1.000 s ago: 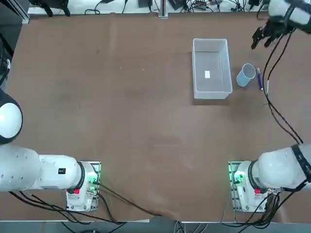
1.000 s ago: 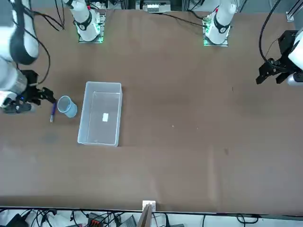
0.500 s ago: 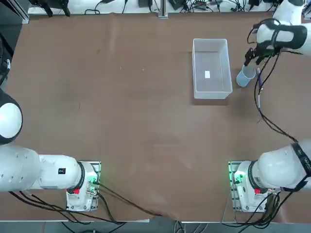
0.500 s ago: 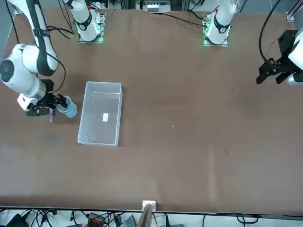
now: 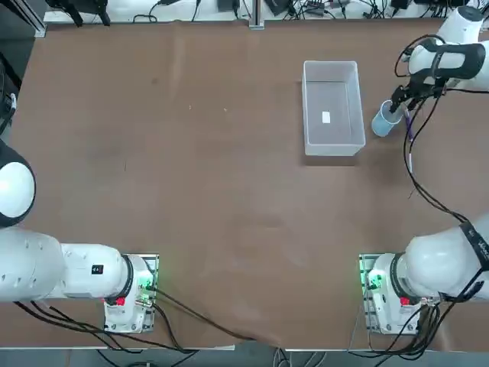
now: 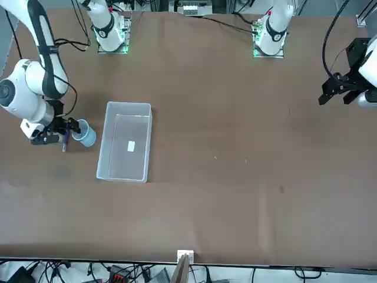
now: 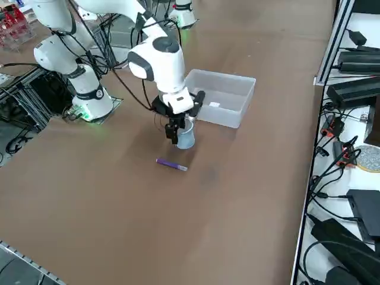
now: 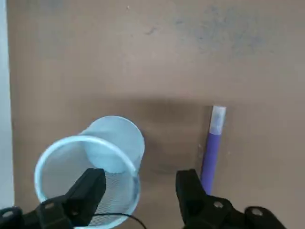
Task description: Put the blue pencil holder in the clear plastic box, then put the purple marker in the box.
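- The clear plastic box (image 5: 333,92), a frosted rectangular bin with rounded corners and a flat white label (image 5: 325,117), sits on the smooth brown surface (image 5: 191,168).
- At its three o'clock, seen from overhead, the blue pencil holder (image 8: 116,143) shows a round rim and mesh-like inner wall.
- The right claw (image 8: 142,175) hovers over the holder, black fingers spread, pinching nothing.
- At the holder's three o'clock lies the slim, whitish-tipped purple marker (image 8: 211,157).

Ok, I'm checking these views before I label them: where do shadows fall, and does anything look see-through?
Right wrist view: soft shadow between the blue pencil holder and purple marker; the holder's mesh wall looks see-through. Top view: shadow along the clear plastic box's near edge.
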`<action>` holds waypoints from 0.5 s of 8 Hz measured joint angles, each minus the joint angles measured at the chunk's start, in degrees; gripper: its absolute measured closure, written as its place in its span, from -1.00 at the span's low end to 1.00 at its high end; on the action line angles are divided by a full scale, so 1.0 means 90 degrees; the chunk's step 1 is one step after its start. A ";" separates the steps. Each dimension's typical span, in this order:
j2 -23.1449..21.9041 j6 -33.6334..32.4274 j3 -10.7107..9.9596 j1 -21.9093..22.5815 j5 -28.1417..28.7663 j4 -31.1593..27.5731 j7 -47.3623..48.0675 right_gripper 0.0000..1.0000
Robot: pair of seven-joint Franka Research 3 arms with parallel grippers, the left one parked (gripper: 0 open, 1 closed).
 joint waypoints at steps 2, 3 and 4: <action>0.0075 0.0012 0.0012 0.0005 0.0000 0.0000 0.0000 -0.57; 0.0100 0.0013 0.0014 0.0005 0.0000 0.0000 0.0000 -0.17; 0.0138 0.0029 0.0014 0.0005 0.0000 0.0000 0.0000 0.25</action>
